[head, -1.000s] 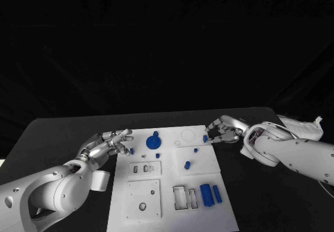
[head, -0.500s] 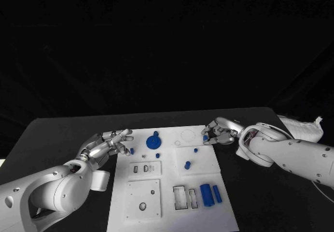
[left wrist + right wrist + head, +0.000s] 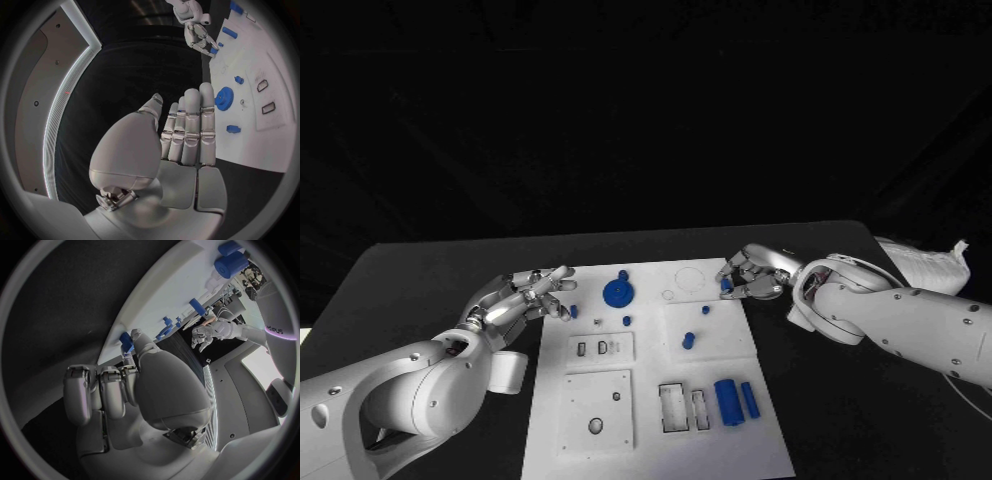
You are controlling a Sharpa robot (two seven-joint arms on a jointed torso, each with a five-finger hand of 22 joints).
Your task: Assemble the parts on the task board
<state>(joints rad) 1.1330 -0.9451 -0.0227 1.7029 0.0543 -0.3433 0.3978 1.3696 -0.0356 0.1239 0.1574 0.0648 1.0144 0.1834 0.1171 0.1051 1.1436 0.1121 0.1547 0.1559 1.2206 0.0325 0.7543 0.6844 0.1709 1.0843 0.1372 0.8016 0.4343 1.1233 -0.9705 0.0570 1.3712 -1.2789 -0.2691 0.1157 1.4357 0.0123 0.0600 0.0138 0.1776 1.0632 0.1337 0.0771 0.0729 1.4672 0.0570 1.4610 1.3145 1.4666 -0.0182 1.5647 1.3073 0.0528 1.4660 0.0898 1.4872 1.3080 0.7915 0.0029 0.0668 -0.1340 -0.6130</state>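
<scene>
The white task board (image 3: 646,440) lies in the middle of the black table. My right hand (image 3: 754,274) is at the board's far right edge, fingers curled, its thumb (image 3: 139,340) against a small blue part (image 3: 727,286) (image 3: 127,342); whether it grips the part is unclear. My left hand (image 3: 525,296) (image 3: 187,125) hovers off the board's far left edge, fingers straight and holding nothing. A small blue part (image 3: 573,312) lies just beside it. A blue round gear-like part (image 3: 617,293) (image 3: 224,97) sits on the board's far left.
Small blue parts (image 3: 627,322) (image 3: 688,341) (image 3: 705,310) lie mid-board. Two blue cylinders (image 3: 728,403) (image 3: 750,400) rest near the front right, next to rectangular slots (image 3: 684,408). Two inset plates (image 3: 602,349) (image 3: 596,410) with holes occupy the left half.
My right hand has moved a little to the left, up against the small blue part at the board's edge. The part and my left hand have stayed in place.
</scene>
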